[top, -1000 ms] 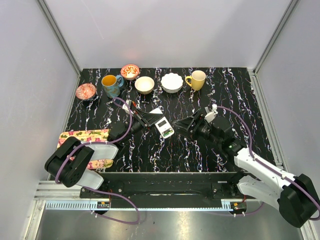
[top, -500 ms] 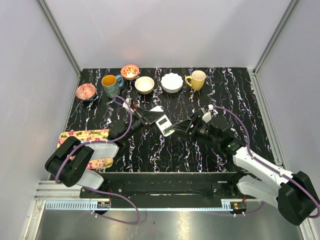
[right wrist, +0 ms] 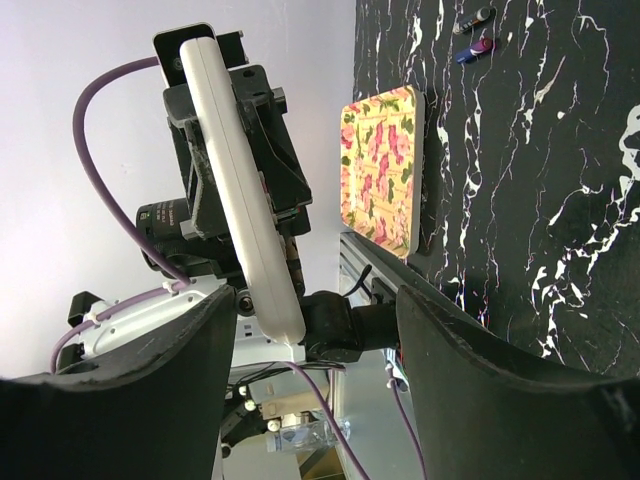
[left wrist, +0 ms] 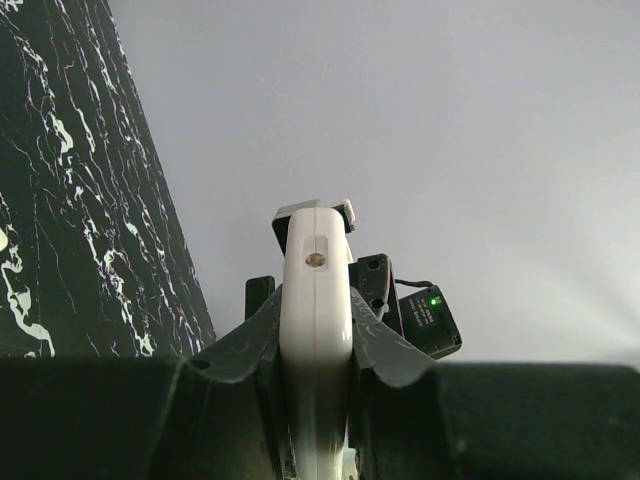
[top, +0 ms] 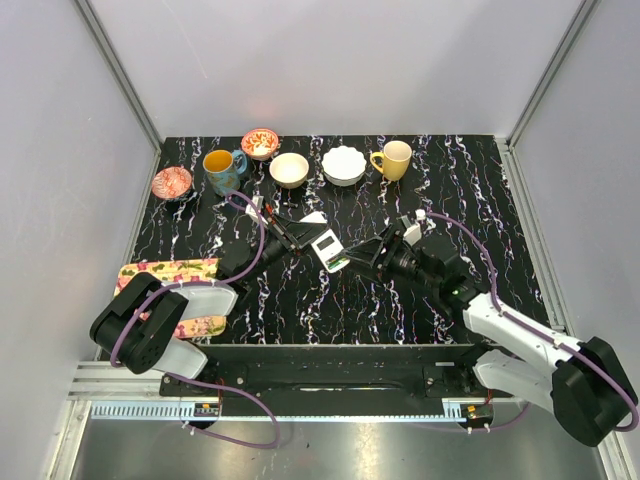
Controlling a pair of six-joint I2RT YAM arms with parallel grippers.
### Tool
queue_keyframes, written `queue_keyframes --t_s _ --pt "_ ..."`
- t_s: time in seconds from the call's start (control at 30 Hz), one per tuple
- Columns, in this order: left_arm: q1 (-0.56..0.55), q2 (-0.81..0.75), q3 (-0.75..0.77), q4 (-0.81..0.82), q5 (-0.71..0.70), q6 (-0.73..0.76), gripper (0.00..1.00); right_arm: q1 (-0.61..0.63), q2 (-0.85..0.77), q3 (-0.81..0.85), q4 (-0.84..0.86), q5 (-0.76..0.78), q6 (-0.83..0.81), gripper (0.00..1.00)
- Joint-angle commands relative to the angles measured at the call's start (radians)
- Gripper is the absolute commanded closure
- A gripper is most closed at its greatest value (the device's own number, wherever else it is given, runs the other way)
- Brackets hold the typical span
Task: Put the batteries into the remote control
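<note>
Remote control (top: 327, 247) flat in the outstretched left end effector's (left wrist: 316, 335) grip

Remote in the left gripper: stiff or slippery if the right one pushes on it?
Probably stiff: the remote stands straight out of the left gripper without sagging. Its smooth white shell may slip or pivot in the jaws under a push.

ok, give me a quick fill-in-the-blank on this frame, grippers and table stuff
The left gripper is shut on the white ____.
On the right gripper the jaws stand ____.
In the top view, the yellow mug stands to the ____ of the white scalloped bowl.
The floral tray lies on the ____ arm's side.
Missing: remote control; open; right; left.
</note>
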Motion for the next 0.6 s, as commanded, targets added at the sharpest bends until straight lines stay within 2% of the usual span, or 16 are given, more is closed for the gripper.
queue_keyframes --t_s 0.0,0.57 --pt "-0.012 -0.008 0.063 0.414 -0.020 -0.021 1.00 -0.005 0.032 0.007 0.029 -0.030 -0.006 0.31" --pt "-0.019 -0.014 0.073 0.414 -0.082 -0.009 1.00 -0.004 0.074 -0.013 0.072 -0.047 0.011 0.34"
